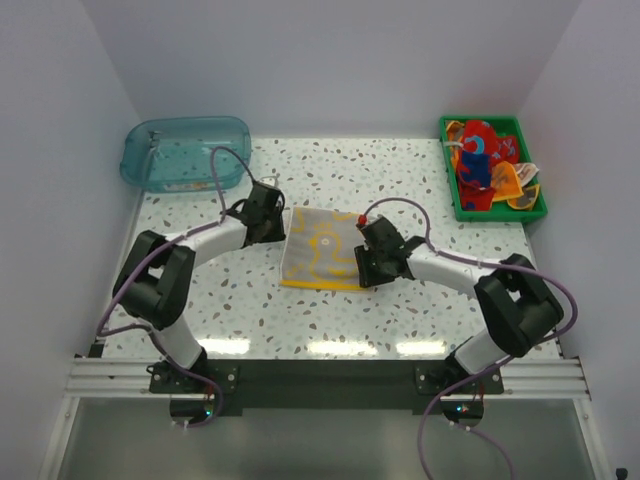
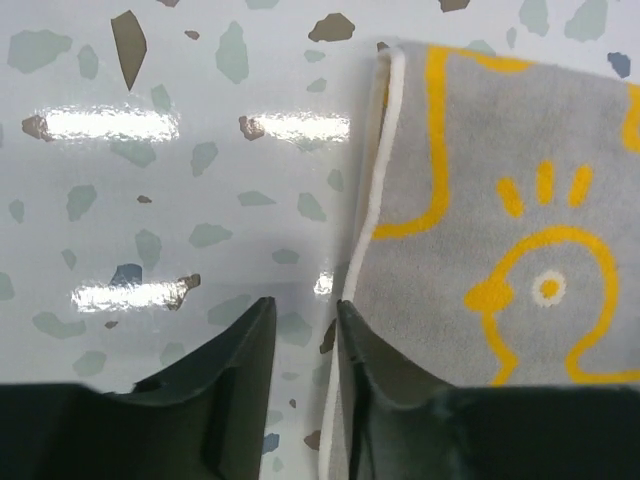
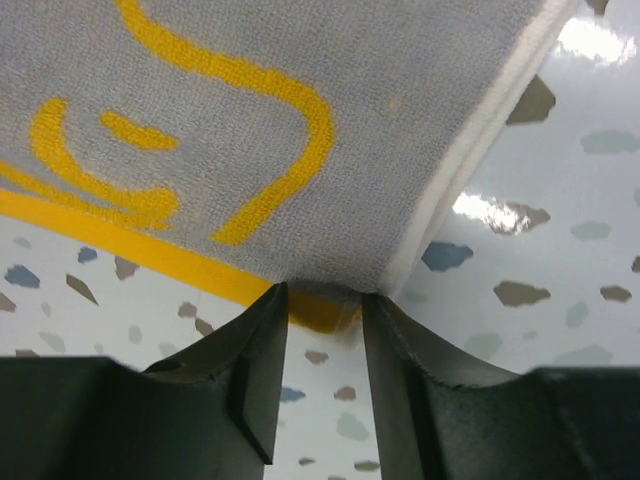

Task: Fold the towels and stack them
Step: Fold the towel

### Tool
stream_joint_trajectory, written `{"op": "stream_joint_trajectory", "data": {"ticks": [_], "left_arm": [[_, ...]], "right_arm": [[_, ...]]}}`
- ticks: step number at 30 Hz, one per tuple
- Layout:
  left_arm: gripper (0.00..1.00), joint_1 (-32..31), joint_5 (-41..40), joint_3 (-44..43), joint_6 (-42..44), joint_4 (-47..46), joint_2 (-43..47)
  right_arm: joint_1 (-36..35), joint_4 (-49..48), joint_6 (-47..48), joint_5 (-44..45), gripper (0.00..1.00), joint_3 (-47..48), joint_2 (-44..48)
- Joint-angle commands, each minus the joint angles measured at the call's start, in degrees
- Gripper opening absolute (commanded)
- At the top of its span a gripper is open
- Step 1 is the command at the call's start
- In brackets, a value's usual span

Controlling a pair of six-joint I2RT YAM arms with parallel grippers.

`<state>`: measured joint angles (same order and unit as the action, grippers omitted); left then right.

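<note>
A grey towel with a yellow duck [image 1: 320, 248] lies flat at the table's middle, with a yellow edge along its near side. My left gripper [image 1: 272, 222] is at its left edge. In the left wrist view the jaws [image 2: 302, 312] stand slightly apart and straddle the towel's white trim [image 2: 388, 150], the right finger over the cloth. My right gripper [image 1: 372, 257] is at the towel's right near corner. In the right wrist view its jaws [image 3: 325, 298] stand open at that corner of the duck towel [image 3: 300, 130], with yellow cloth showing between them. More towels [image 1: 485, 160], red, blue and orange, lie piled in the green tray.
A green tray [image 1: 533, 158] stands at the back right by the right wall. A clear blue tub [image 1: 185, 150] stands at the back left. Speckled tabletop [image 1: 330, 175] lies around the towel. White walls close in the left, right and back.
</note>
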<state>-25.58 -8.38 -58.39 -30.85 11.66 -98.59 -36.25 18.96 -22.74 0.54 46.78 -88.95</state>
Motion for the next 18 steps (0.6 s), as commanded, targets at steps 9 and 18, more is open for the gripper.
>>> {"op": "stream_joint_trajectory", "data": {"ticks": [9, 18], "left_arm": [[0.52, -1.0, 4.7, 3.3, 2.6, 4.5, 16.7], [0.45, -13.0, 13.3, 12.7, 7.3, 1.2, 21.9]], "right_arm": [[1.8, 19.2, 14.5, 8.0, 0.51, 23.1, 0.9], [7.1, 14.4, 36.0, 4.2, 0.48, 36.9, -13.8]]}}
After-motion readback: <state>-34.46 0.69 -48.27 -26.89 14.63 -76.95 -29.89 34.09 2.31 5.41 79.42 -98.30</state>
